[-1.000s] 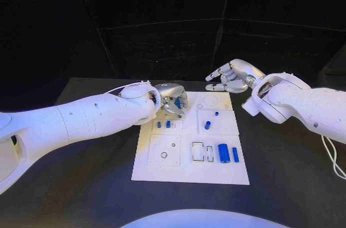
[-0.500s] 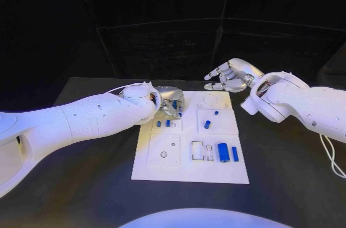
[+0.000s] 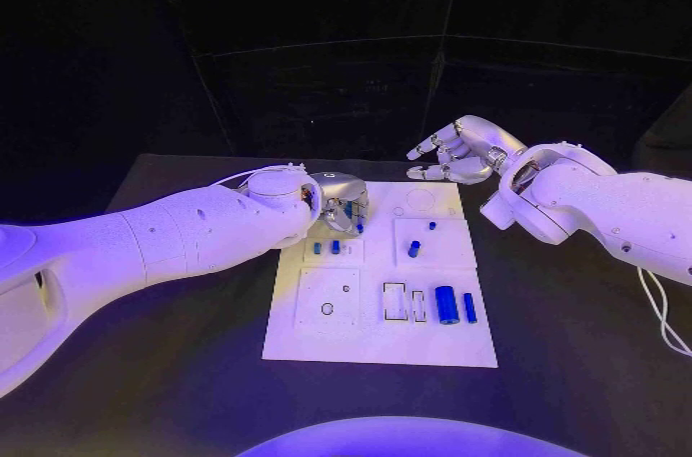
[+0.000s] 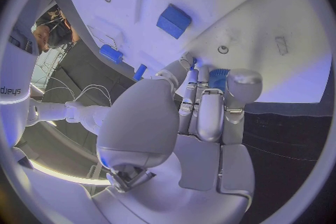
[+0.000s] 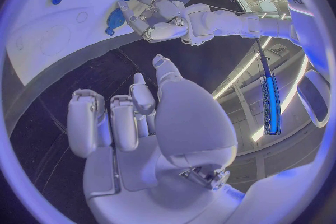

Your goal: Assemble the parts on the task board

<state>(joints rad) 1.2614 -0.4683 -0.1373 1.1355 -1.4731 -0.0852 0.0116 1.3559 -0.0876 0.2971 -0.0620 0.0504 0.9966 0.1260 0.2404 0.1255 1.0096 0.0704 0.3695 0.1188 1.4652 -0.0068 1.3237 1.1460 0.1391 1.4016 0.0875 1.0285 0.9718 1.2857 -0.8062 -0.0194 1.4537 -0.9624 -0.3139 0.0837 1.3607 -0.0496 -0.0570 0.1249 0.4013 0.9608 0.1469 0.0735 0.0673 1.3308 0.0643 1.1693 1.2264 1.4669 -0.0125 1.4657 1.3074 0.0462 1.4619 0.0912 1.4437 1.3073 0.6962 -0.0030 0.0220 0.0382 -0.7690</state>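
Observation:
The white task board [image 3: 375, 342] lies in the middle of the black table. My left hand [image 3: 343, 203] hovers over its far left corner with its fingers curled, pinching a small blue part [image 4: 218, 76] between thumb and fingertips. On the board lie two small blue pieces [image 3: 326, 247], a blue peg [image 3: 414, 249], a smaller one [image 3: 431, 226], and a thick blue cylinder [image 3: 447, 305] beside a thin one [image 3: 470, 309]. My right hand [image 3: 456, 153] is raised beyond the board's far right corner, fingers apart and holding nothing.
Outlined recesses [image 3: 404, 303] and a small hole [image 3: 327, 309] mark the near half of the board. The black table [image 3: 173, 377] runs bare on both sides. In the right wrist view my left hand [image 5: 158, 20] shows over the board's edge [image 5: 49, 50].
My right hand has stayed still. The left hand keeps its hold on the blue part and has barely shifted.

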